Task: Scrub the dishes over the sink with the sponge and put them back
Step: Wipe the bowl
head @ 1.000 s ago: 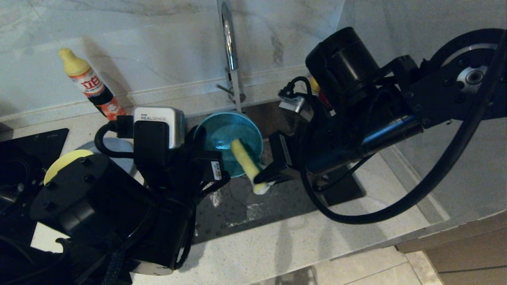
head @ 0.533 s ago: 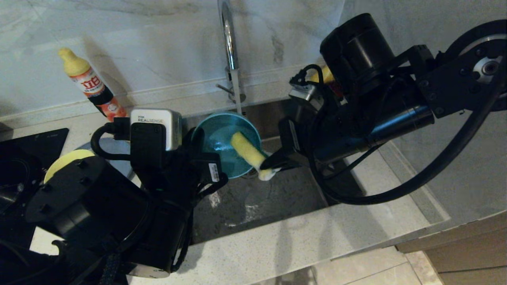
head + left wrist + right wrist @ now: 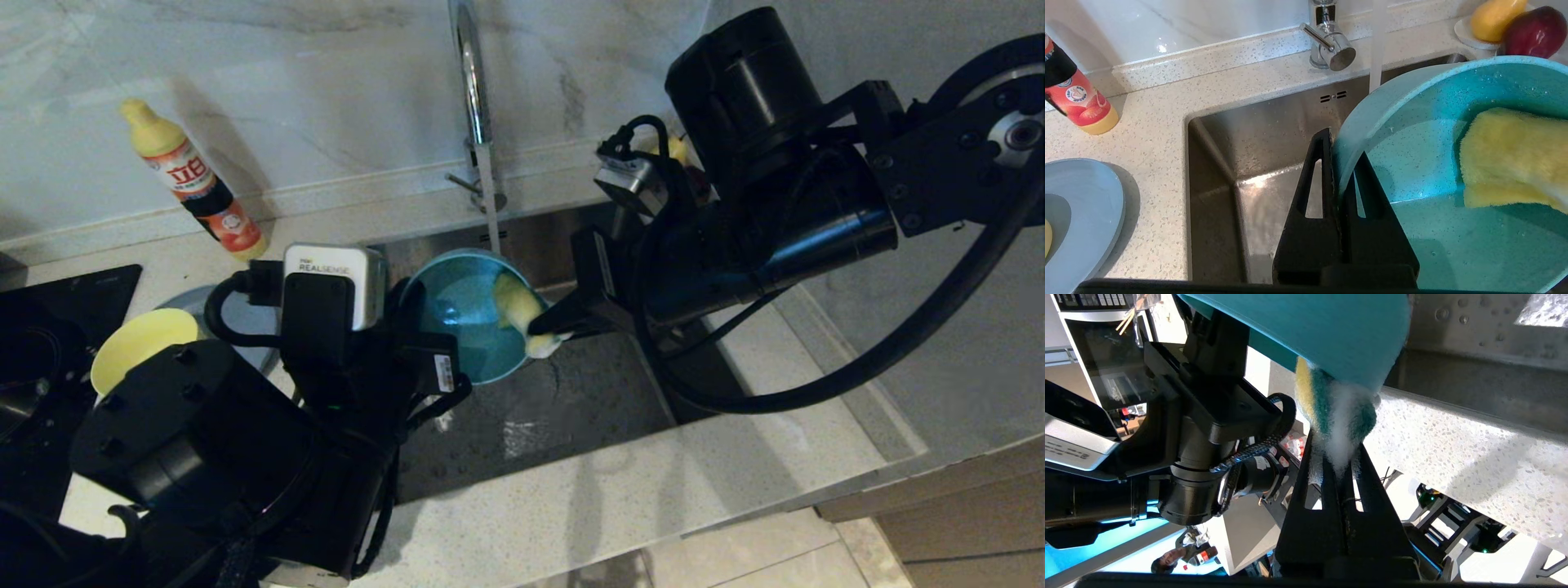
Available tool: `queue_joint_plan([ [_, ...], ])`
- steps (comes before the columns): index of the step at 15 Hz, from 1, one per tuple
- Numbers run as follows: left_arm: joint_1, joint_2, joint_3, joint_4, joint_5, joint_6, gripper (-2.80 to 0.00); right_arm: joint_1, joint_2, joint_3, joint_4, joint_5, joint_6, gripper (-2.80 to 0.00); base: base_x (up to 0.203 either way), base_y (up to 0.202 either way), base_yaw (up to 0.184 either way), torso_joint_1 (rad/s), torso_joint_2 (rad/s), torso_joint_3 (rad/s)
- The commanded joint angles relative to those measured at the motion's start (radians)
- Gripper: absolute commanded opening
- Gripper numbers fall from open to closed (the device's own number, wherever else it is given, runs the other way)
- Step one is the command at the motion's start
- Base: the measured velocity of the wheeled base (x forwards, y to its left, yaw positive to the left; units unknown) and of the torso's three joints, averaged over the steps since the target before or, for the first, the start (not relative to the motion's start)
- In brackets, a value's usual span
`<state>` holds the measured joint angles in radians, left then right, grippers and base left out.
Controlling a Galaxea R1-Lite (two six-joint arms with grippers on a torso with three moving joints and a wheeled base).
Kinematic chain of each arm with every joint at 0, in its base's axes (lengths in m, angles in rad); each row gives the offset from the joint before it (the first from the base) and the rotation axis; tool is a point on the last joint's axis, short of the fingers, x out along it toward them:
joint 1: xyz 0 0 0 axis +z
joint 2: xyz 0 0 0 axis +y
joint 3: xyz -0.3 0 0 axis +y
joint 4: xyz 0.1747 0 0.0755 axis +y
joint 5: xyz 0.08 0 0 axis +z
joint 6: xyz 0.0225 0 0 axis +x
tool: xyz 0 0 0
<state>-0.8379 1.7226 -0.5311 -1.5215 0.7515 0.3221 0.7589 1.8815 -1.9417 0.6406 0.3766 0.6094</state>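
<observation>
Since a second ago the sponge (image 3: 520, 311) has gone from lying long across the blue bowl (image 3: 464, 314) to sitting bunched against the bowl's inner wall by the rim, and the right arm has lifted a little toward the tap (image 3: 473, 106). The left gripper (image 3: 1337, 163) holds the bowl tilted over the sink (image 3: 571, 400), its fingers clamped on the rim, one inside and one outside. The right gripper (image 3: 1340, 465) has its fingers pressed together on the sponge's soapy end, the rest reaching up into the bowl. The left wrist view shows water running down behind the bowl, a saucer of fruit (image 3: 1474, 32) at the worktop's back edge, and the grey plate (image 3: 1081, 212). The head view adds the yellow bowl (image 3: 139, 347) and soap bottle (image 3: 192, 180).
</observation>
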Motion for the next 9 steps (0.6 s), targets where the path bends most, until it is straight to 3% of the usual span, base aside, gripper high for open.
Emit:
queue_joint_plan([
  [1, -0.004, 0.006, 0.005, -0.009, 0.005, 0.003, -2.8, 0.002, 0.012, 0.001, -0.005, 0.002, 0.003, -2.8, 0.0, 0.0, 0.0, 0.0, 0.0, 0.0],
  [9, -0.023, 0.015, 0.014, -0.009, 0.003, 0.005, -2.8, 0.002, 0.021, 0.0, -0.062, 0.03, -0.002, -2.8, 0.0, 0.0, 0.0, 0.0, 0.0, 0.0],
])
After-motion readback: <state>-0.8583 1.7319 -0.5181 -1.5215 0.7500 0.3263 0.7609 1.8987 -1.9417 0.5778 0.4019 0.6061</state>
